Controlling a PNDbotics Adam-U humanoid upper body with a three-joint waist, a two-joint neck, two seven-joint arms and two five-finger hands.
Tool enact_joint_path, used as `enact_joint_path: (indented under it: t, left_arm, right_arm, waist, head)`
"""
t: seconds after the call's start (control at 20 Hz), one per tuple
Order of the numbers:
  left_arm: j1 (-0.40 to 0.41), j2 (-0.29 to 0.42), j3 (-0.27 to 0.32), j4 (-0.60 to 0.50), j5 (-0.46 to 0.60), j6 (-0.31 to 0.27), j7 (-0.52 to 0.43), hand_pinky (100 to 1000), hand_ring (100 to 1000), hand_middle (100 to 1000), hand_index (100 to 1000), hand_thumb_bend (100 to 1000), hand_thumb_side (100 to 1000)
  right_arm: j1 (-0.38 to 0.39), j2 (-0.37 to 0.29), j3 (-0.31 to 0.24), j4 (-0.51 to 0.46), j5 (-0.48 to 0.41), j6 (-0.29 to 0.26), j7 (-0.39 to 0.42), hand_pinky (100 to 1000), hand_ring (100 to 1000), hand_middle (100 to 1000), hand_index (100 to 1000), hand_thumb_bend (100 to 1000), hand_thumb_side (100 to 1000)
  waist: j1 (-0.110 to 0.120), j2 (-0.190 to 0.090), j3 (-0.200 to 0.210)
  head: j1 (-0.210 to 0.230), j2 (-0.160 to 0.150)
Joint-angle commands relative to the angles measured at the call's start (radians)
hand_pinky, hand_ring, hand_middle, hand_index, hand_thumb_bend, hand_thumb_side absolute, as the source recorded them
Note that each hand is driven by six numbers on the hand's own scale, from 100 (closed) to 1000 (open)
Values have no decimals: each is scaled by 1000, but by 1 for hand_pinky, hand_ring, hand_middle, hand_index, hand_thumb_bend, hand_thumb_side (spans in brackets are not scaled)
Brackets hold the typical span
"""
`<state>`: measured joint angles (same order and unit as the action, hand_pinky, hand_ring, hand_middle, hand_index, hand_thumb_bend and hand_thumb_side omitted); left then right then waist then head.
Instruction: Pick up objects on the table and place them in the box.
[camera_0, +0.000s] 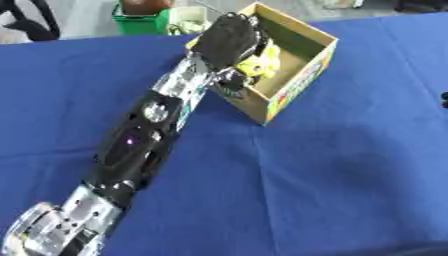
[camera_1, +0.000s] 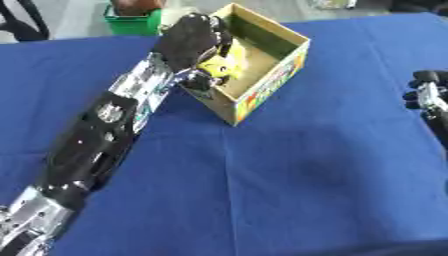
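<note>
An open cardboard box (camera_0: 297, 85) stands on the blue tablecloth at the upper middle. My left arm reaches from the lower left, and my left hand (camera_0: 229, 40) hangs over the box's left side. Its fingers are curled round a yellow object (camera_0: 261, 64) that sits inside the box opening. Only part of the yellow object shows under the hand. My right hand (camera_1: 425, 91) shows at the right edge, over the cloth and away from the box; I cannot make out how its fingers stand.
The blue tablecloth (camera_0: 332, 165) covers the whole table. Beyond its far edge stands a green container (camera_0: 140, 21) with something brown on it. A dark chair part (camera_0: 31, 22) shows at the upper left.
</note>
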<state>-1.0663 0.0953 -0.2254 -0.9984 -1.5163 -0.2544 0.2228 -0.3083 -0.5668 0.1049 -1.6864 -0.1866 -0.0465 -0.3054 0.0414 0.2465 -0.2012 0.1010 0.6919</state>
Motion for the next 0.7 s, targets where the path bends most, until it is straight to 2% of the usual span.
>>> enact_joint_path:
  t: [0.05, 0.1, 0.25, 0.4, 0.5, 0.55, 0.65, 0.7]
  left_arm:
    - [-29, 10, -2, -31, -72, -11, 9, 663, 596, 564, 565, 727, 100]
    - [-32, 14, -6, -42, -106, -14, 8, 715, 677, 642, 605, 722, 100]
    - [-37, 20, -14, -82, -204, -20, 15, 780, 770, 748, 653, 744, 100]
    - [-45, 29, -20, -120, -284, -21, 35, 814, 815, 796, 690, 802, 100]
    - [-48, 33, -22, -138, -325, -20, 43, 838, 840, 824, 723, 875, 100]
    - [-49, 34, -22, -144, -339, -21, 46, 849, 853, 836, 743, 944, 108]
    - [-50, 38, -22, -155, -358, -24, 51, 856, 861, 844, 748, 961, 114]
    - [-50, 39, -21, -159, -363, -24, 53, 863, 866, 850, 759, 1000, 112]
  right_arm:
    - [-12, -17, -8, -5, -4, -2, 2, 611, 607, 596, 697, 100, 585]
    - [-12, -16, -8, -5, -4, -3, 2, 611, 607, 596, 696, 100, 586]
    - [-12, -15, -7, -4, -3, -3, 3, 611, 608, 596, 696, 100, 587]
    - [-10, -16, -8, -3, -3, -4, 3, 611, 608, 596, 696, 100, 587]
    - [-9, -16, -8, -2, -3, -4, 3, 611, 608, 596, 695, 100, 586]
    - [-10, -16, -8, -2, -3, -4, 3, 611, 608, 596, 695, 100, 586]
    - [-10, -16, -8, -2, -3, -4, 3, 611, 608, 596, 695, 100, 585]
    - [-10, -16, -9, -2, -3, -4, 3, 611, 608, 596, 695, 100, 586]
  waist:
    - [-4, -16, -1]
    - [-3, -17, 0]
    - [-3, -19, 1]
    - [-3, -20, 3]
    - [-3, -22, 3]
    - [-4, -22, 4]
    - [-4, -24, 5]
    - [-4, -24, 6]
  head:
    - [2, -12]
    - [2, -13]
    - [1, -13]
    - [0, -14]
    - [-1, -14]
    - [-1, -15]
    - [-1, -15]
    - [-1, -16]
